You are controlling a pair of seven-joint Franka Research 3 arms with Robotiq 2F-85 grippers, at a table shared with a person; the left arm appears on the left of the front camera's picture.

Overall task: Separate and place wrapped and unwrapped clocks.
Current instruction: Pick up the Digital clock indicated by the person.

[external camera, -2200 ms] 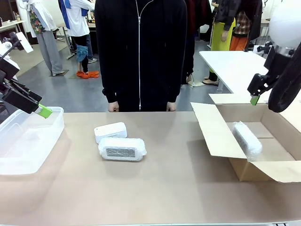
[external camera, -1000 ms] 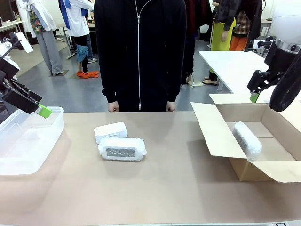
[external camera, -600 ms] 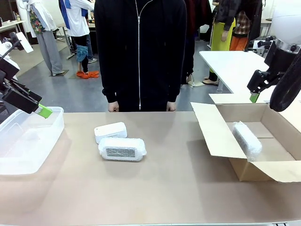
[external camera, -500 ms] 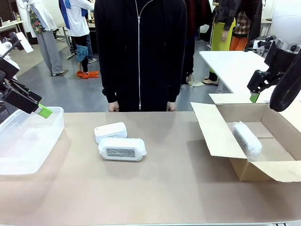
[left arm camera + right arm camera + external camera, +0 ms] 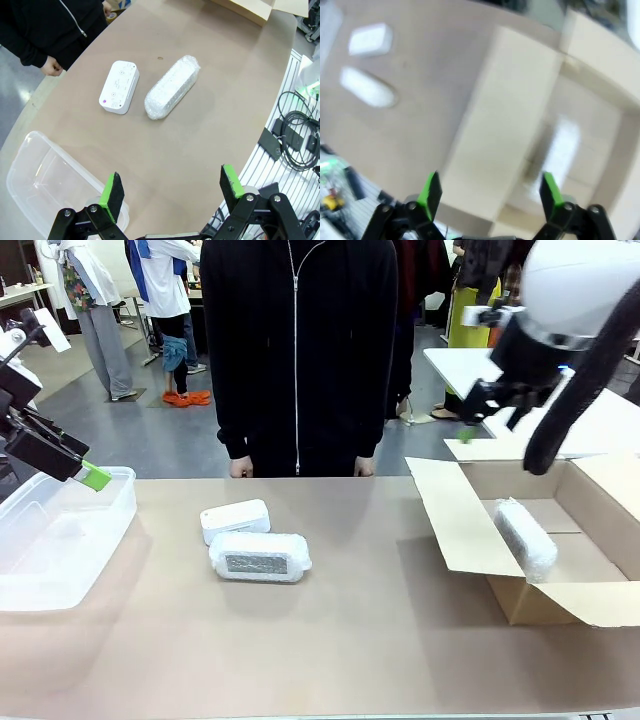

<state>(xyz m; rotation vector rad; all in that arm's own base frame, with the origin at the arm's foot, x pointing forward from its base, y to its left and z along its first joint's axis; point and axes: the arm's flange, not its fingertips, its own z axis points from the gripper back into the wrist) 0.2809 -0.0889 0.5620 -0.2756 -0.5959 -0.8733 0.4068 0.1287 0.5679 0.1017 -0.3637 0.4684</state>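
The bare clock (image 5: 235, 520) lies on the table (image 5: 350, 640) left of centre, nearer the far edge. The wrapped clock (image 5: 260, 556) lies just on the near side of it. From the front the two seem to touch. The left wrist view shows them side by side with a narrow gap, the bare clock's dotted face up and both roughly parallel.

The boxed clock (image 5: 525, 537), also in bubble wrap, lies inside the open cardboard box (image 5: 455, 520) at the table's right edge. It runs lengthwise from the far side towards the near side, close to the box's left wall. The box's flaps are spread outwards.

A clear plastic bin (image 5: 60, 580) stands at the table's left edge, well apart from the two clocks.

The left gripper (image 5: 171, 185) hangs over the table's left edge beside the bin. Its fingers are spread wide and nothing is between them. The right gripper (image 5: 490, 192) hangs high above the far left corner of the box. Its jaws are also wide apart and hold nothing. Its wrist view is blurred, showing the box with a pale smear inside and two pale shapes farther off on the table.

A person (image 5: 298, 350) in a black zipped jacket stands at the far edge, arms down, hands level with that edge.
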